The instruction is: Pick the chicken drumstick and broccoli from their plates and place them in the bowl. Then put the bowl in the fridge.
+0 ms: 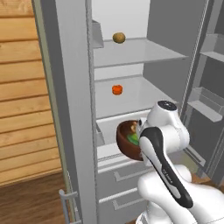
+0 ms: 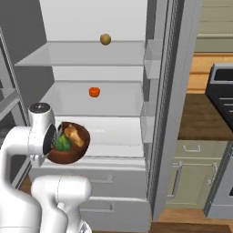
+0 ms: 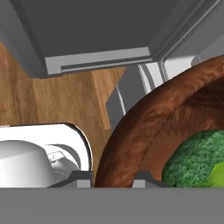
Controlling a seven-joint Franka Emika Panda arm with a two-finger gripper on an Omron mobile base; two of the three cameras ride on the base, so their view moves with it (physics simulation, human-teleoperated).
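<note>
Bowl of dark reddish wood is hanging in the air at the mouth of the open fridge, just above the white ledge over the drawers, with the claw clamped on its near rim. It is tilting slightly, and it is carrying one broccoli floret on the left and one chicken drumstick beside it on the right.

To finish well, the arm is probably needing to level the bowl, so neither piece is sliding out, then carry it forward over the ledge or the shelf behind it, lower until the base is sitting flat, and only then let the rim go. Clearing the door bins at either side is looking like the main risk.

Counting left to right inside: one orange tomato-like item is sitting on the middle shelf, and one tan roundish lump is sitting on the shelf above. Two drawer handles are showing below.
</note>
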